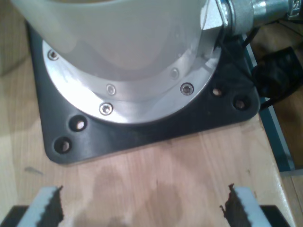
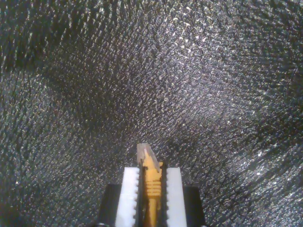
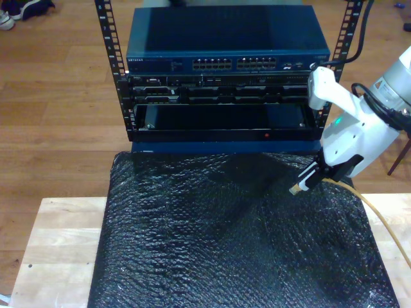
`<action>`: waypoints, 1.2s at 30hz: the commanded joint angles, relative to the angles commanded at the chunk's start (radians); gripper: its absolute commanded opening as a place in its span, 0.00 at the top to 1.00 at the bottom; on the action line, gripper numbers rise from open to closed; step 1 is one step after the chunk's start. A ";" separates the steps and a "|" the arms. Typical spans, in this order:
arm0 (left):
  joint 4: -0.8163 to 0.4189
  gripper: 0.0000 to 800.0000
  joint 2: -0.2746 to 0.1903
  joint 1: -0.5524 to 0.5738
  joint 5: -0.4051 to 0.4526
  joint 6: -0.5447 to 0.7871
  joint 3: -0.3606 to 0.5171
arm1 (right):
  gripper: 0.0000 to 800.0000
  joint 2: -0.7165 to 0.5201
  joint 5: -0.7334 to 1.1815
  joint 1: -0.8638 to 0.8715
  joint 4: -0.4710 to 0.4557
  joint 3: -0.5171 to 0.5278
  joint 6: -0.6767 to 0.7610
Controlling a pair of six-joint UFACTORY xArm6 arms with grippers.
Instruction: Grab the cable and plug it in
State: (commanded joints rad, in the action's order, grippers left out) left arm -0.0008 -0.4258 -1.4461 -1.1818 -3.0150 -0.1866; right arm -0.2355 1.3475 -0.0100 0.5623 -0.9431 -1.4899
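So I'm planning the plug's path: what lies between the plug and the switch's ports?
In the exterior view, the black mat and the lower rack units separate plug from switch.

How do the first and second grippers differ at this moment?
My first gripper stands open with nothing between its pads, while my second gripper is shut on the cable. The first hangs over bare wood beside an arm's base plate; the second over black foam sheet. Both have white ridged pads.
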 joint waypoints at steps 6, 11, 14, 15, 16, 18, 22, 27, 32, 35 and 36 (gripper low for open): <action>0.000 0.00 0.000 0.000 -0.002 0.000 -0.002 | 1.00 0.005 -0.003 -0.002 0.002 0.002 -0.002; 0.000 0.00 0.000 0.000 0.000 0.000 -0.002 | 1.00 0.015 -0.012 -0.005 0.005 -0.014 0.000; 0.000 0.00 0.000 0.000 0.000 0.002 -0.002 | 1.00 0.020 -0.026 -0.006 0.006 -0.032 -0.003; 0.000 0.00 0.000 0.000 0.000 0.000 0.000 | 1.00 0.028 -0.040 -0.006 0.005 -0.040 -0.003; 0.000 0.00 0.000 0.000 0.000 0.000 0.000 | 1.00 0.037 -0.057 -0.008 0.005 -0.044 -0.005; 0.000 0.00 0.000 0.000 0.000 0.002 -0.002 | 1.00 0.052 -0.100 -0.012 0.003 -0.052 -0.006; 0.000 0.00 0.000 0.000 0.000 0.000 -0.002 | 1.00 0.081 -0.206 -0.038 -0.003 -0.057 -0.014; 0.000 0.00 0.000 0.000 0.000 0.002 -0.002 | 1.00 0.092 -0.397 -0.115 -0.147 -0.046 -0.006; 0.000 0.00 0.000 0.000 0.000 0.000 0.000 | 1.00 0.103 -0.559 -0.170 -0.189 -0.006 0.000; 0.000 0.00 0.000 0.000 0.000 0.000 0.000 | 1.00 0.103 -0.669 -0.216 -0.190 0.041 0.000; 0.000 0.00 0.000 0.000 0.000 0.000 -0.002 | 1.00 0.101 -0.709 -0.227 -0.192 0.061 0.003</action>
State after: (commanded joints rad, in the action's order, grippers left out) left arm -0.0008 -0.4258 -1.4461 -1.1818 -3.0150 -0.1882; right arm -0.1343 0.6387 -0.2371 0.3705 -0.8817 -1.4868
